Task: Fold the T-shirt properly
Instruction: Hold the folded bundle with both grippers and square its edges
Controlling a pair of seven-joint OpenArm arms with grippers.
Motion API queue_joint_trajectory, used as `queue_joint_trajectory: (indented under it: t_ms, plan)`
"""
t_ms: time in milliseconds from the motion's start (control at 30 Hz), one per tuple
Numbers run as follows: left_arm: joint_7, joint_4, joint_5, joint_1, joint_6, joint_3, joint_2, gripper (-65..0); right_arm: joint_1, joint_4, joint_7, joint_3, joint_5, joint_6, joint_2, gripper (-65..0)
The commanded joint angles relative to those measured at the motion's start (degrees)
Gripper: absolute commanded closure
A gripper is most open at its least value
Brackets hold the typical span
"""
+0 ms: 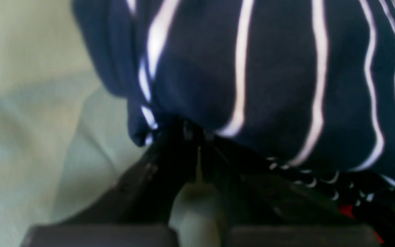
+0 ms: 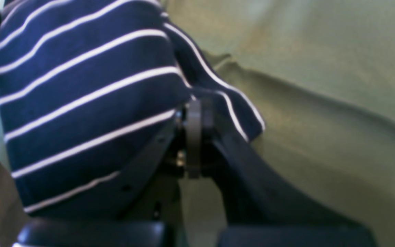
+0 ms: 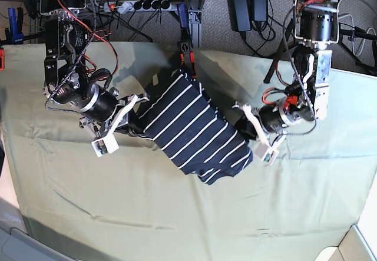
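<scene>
Left wrist view: the left gripper (image 1: pixel 197 137) has its dark jaws pressed together on a bunched edge of the dark navy, white-striped soft-fabric T-shirt (image 1: pixel 269 75), which rises from the jaws and fills the upper frame; the plain olive-green cloth (image 1: pixel 36 113) covering the table lies behind, blurred.

Right wrist view: the right gripper (image 2: pixel 194 137) is likewise closed, pinching a folded edge of the T-shirt (image 2: pixel 84 103) between its tips, with a small striped flap spilling over the far finger towards the green cloth (image 2: pixel 321 85).

Base view: the T-shirt (image 3: pixel 191 125) stretches as a diagonal band between the right gripper (image 3: pixel 136 115) and the left gripper (image 3: pixel 244 128), over the middle of the cloth-covered table (image 3: pixel 177 214), nearer its far edge; whether it is lifted or dragging cannot be told.

To do the step in hand well, judged to be carrying the held edge across for a fold, both arms should travel together at equal height, keeping the fabric lightly taut, and release only once the edges align; uneven motion would probably skew the fold or wrinkle the cloth beneath.
</scene>
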Motion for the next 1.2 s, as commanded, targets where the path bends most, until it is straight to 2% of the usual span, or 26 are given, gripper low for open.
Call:
queue_joint_trajectory:
  t_ms: [0, 100, 267, 333, 533, 700, 833, 1000, 1167]
  plan:
    - [-1.3, 0.7, -0.9, -1.3, -1.0, 0.1, -0.2, -1.3, 1.2, 1.4, 2.6, 0.3, 0.4, 1.0, 0.4, 0.0]
    - [-1.4, 0.7, -0.9, -2.0, -1.0, 0.7, -0.2, -1.3, 2.5, 1.4, 5.2, 0.3, -2.6, 1.0, 0.4, 0.0]
    - [-1.4, 0.7, -0.9, -2.5, -1.0, 0.7, -0.2, -1.3, 6.1, -0.6, 6.4, 0.3, -9.6, 1.0, 0.4, 0.0]
    - [-1.4, 0.7, -0.9, -2.6, -1.0, 0.7, -0.2, -1.3, 7.6, -3.1, 7.0, 0.3, -10.6, 1.0, 0.4, 0.0]
    - [-1.4, 0.7, -0.7, -2.6, -1.0, 0.7, -0.2, -1.3, 11.1, -12.5, 7.2, 0.3, -9.9, 1.1, 0.4, 0.0]
    - [-1.5, 0.7, -0.3, -2.6, -1.0, 0.7, -0.2, -1.3, 10.6, -12.9, 4.2, 0.3, -5.7, 1.1, 0.4, 0.0]
    - [-1.4, 0.6, 1.9, -3.0, -1.0, 0.7, -0.2, -1.3, 8.3, -12.8, 3.8, 0.3, -4.9, 1.1, 0.4, 0.0]
    - [-1.5, 0.3, 1.9, -4.3, -1.0, 0.7, -0.3, -1.3, 3.9, -12.2, 3.8, 0.3, -4.7, 1.1, 0.4, 0.0]
    - [-2.1, 0.3, 1.9, -4.7, -1.0, 0.7, -0.3, -1.3, 0.2, -11.3, 3.8, 0.3, -1.4, 1.1, 0.4, 0.0]
